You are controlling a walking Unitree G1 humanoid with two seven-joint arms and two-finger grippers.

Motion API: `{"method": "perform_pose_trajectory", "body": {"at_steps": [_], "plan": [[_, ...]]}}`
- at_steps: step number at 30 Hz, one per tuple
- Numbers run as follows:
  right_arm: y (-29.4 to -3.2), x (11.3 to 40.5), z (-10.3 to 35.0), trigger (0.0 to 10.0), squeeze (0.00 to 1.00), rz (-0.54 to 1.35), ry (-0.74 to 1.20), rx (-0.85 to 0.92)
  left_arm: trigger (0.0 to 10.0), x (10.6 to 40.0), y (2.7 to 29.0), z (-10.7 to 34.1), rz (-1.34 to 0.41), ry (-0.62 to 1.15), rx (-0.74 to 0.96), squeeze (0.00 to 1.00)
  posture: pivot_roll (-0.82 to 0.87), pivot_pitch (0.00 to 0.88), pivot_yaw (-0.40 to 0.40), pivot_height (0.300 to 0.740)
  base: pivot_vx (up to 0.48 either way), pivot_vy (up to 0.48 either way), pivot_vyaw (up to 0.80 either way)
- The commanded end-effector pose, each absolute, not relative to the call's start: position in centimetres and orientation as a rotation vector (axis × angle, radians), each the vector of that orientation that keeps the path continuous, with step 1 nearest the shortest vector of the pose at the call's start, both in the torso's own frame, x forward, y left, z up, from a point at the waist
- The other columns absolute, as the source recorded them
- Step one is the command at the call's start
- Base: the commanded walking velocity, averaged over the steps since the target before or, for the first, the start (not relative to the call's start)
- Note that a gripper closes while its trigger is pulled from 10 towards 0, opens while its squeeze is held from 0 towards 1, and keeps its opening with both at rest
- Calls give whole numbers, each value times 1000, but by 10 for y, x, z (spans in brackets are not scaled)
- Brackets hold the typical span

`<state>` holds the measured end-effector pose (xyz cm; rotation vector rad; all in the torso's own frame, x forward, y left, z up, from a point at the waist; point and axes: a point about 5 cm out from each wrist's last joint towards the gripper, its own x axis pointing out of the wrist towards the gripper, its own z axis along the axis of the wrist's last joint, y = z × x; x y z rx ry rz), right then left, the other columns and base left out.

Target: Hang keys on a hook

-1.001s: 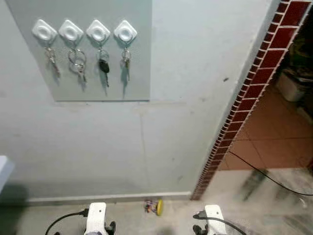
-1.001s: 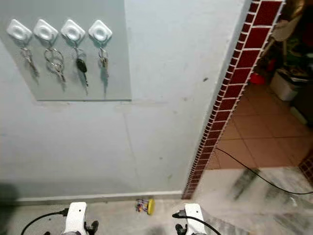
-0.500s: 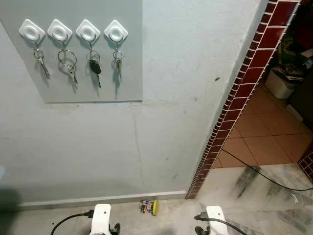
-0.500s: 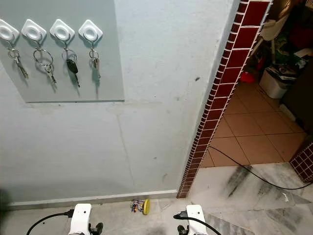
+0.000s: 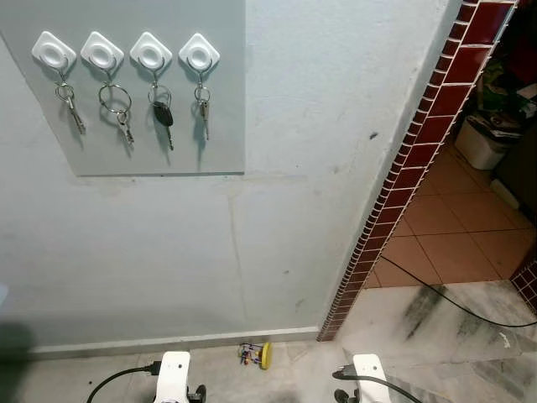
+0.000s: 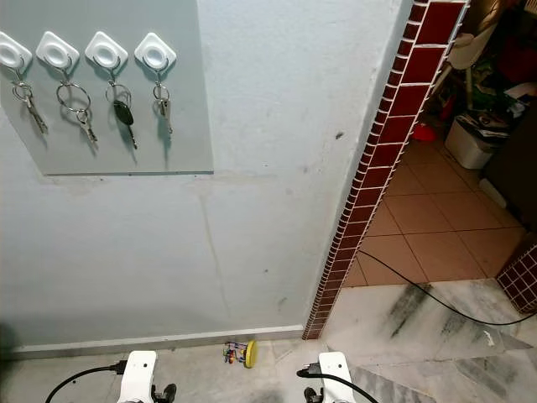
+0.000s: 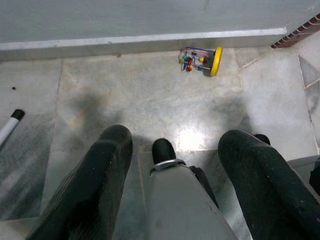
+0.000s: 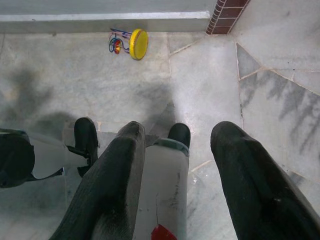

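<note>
A grey panel [image 5: 226, 126] on the pale wall carries a row of white hooks [image 5: 151, 50]. A set of keys hangs from each hook: plain keys [image 5: 69, 102], a large ring with keys [image 5: 116, 102], a black fob key [image 5: 163, 114] and a small key [image 5: 202, 107]. Both arms hang low, left arm [image 5: 172, 376] and right arm [image 5: 369, 374], far below the hooks. My left gripper [image 7: 177, 135] points down at the floor, open and holding nothing. My right gripper [image 8: 179, 129] does the same, also open and holding nothing.
A small toy with a yellow wheel [image 5: 256, 354] lies on the marble floor by the skirting. A dark red tiled edge [image 5: 411, 168] ends the wall on the right. Beyond it are terracotta tiles, a black cable [image 5: 453, 298] and a bin [image 5: 487, 138].
The whole picture shifted about a second ago, so the camera moved; for the last half second it has held nearly still. Keys, hooks and arms are unchanged.
</note>
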<state>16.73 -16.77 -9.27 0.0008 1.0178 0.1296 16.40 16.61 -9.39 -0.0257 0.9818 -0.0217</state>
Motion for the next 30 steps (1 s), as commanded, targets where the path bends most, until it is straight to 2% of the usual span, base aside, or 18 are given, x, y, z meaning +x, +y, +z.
{"method": "perform_pose_trajectory", "body": {"at_steps": [1,30], "plan": [[-168,165,-94,10000,0,135,1031,-5,10000,160,169,-95,-24,996,-15,0,-163,0,5,740,0,0,0],[-168,165,-94,10000,0,135,1031,-5,10000,160,169,-95,-24,996,-15,0,-163,0,5,740,0,0,0]]}}
